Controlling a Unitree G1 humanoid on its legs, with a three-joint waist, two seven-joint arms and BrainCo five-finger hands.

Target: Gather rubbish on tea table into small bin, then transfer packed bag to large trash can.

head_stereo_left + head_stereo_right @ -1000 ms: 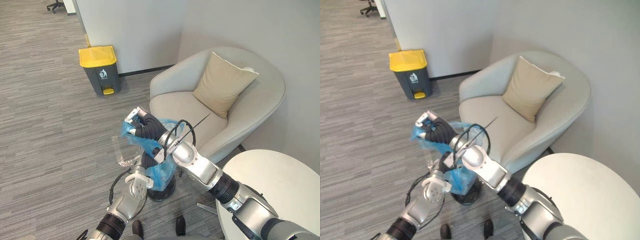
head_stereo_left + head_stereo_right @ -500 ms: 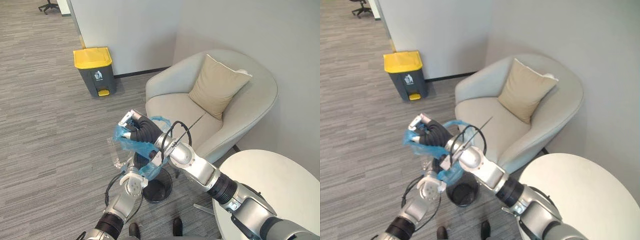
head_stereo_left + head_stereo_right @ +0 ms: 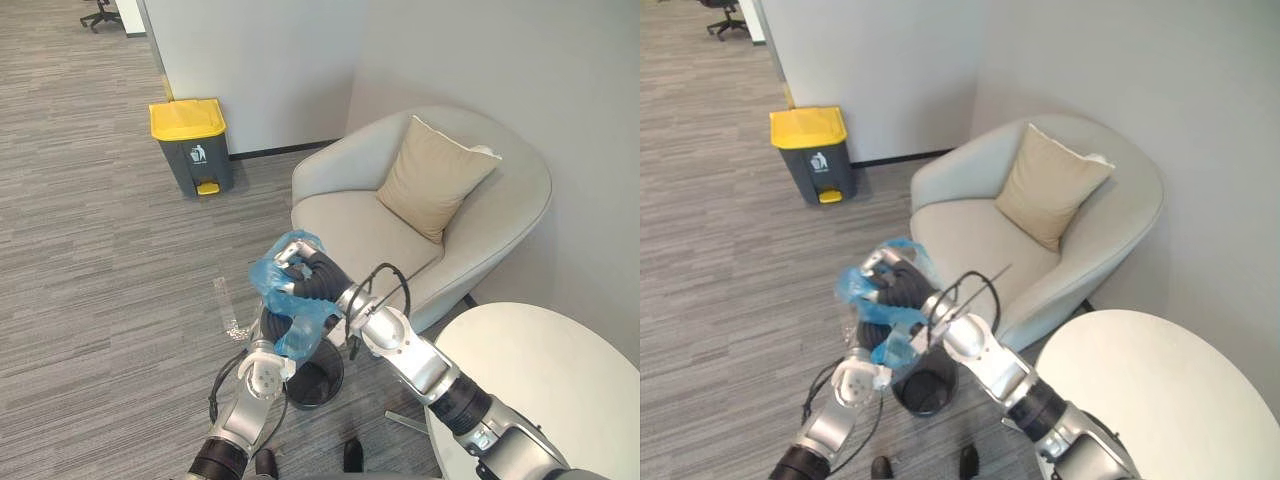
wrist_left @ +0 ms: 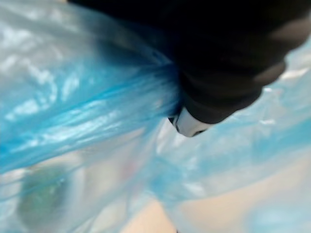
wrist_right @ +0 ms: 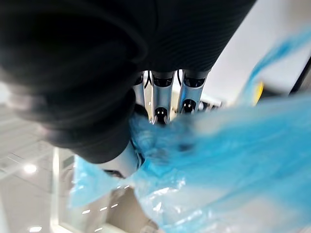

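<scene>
A blue plastic bag (image 3: pixel 290 300) hangs bunched above the small black bin (image 3: pixel 322 386), which stands on the floor in front of the armchair. My right hand (image 3: pixel 312 277) is at the bag's top, with the blue film draped over it (image 5: pixel 204 160). My left hand (image 3: pixel 274 324) sits just below it, pressed into the bag's side. In the left wrist view the film (image 4: pixel 87 111) gathers tight at that hand's dark cover, so it is shut on the bag. The large grey trash can (image 3: pixel 192 147) with a yellow lid stands by the far wall.
A beige armchair (image 3: pixel 350 215) with a tan cushion (image 3: pixel 435 175) stands just past the bin. The round white tea table (image 3: pixel 545 385) is at the lower right. A clear plastic item (image 3: pixel 228 308) lies on the carpet left of the bin. Open carpet leads to the trash can.
The bag is still held above the small bin and is now bunched between both hands. My left hand has moved closer to my right hand.
</scene>
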